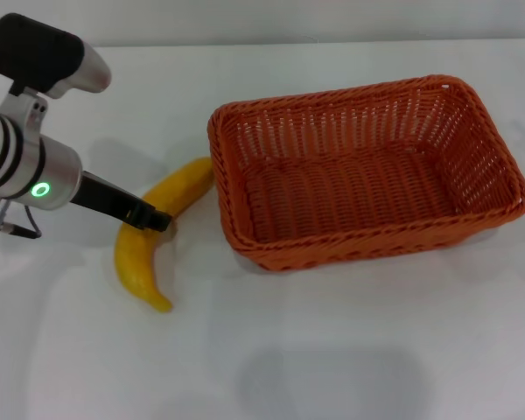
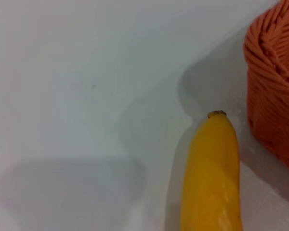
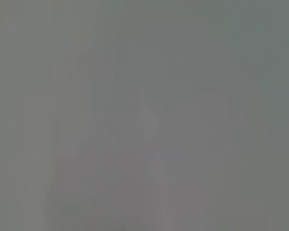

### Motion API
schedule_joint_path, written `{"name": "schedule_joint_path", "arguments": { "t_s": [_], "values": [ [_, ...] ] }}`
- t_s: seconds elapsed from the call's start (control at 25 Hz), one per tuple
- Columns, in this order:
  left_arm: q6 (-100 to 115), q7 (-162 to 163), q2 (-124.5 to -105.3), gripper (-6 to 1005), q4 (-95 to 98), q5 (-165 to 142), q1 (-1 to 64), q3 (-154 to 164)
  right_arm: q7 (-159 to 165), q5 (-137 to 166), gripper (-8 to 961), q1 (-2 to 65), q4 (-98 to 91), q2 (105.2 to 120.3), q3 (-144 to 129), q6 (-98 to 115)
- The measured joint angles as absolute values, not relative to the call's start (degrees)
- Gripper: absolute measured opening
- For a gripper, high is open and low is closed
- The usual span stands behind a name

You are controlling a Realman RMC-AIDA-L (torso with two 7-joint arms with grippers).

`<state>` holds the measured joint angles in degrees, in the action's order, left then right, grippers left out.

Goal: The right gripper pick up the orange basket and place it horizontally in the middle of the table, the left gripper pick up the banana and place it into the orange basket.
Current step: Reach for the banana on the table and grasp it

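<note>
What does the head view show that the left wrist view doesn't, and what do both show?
Only the head view shows the left claw reaching down at the middle of the banana, the banana's full curve, and the whole orange basket, empty inside. Only the left wrist view shows the banana's dark end up close. Both show the banana lying on the white table beside the basket's rounded corner. The right claw appears in neither.

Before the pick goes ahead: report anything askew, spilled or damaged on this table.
Nothing stands out. The orange basket sits upright and empty on the table, its weave intact. The banana lies whole beside the basket's left end, with the left gripper at its middle. No spills show. The right gripper is out of view.
</note>
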<state>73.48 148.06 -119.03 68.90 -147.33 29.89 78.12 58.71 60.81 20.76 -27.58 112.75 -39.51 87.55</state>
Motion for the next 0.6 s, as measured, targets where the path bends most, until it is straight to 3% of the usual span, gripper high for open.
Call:
{"name": "schedule_joint_path", "arguments": {
  "t_s": [0.4, 0.6],
  "values": [
    [73.7, 150.8, -119.21, 513, 76.1, -147.6, 23.7, 78.2, 58.8, 60.7, 709, 20.7, -27.6, 112.64, -39.5, 87.5],
    [72.0, 153.4, -119.27, 514, 84.4, -147.7, 17.7, 78.3, 59.9, 60.8, 709, 20.9, -28.0, 112.56, -39.5, 87.3]
  ]
}}
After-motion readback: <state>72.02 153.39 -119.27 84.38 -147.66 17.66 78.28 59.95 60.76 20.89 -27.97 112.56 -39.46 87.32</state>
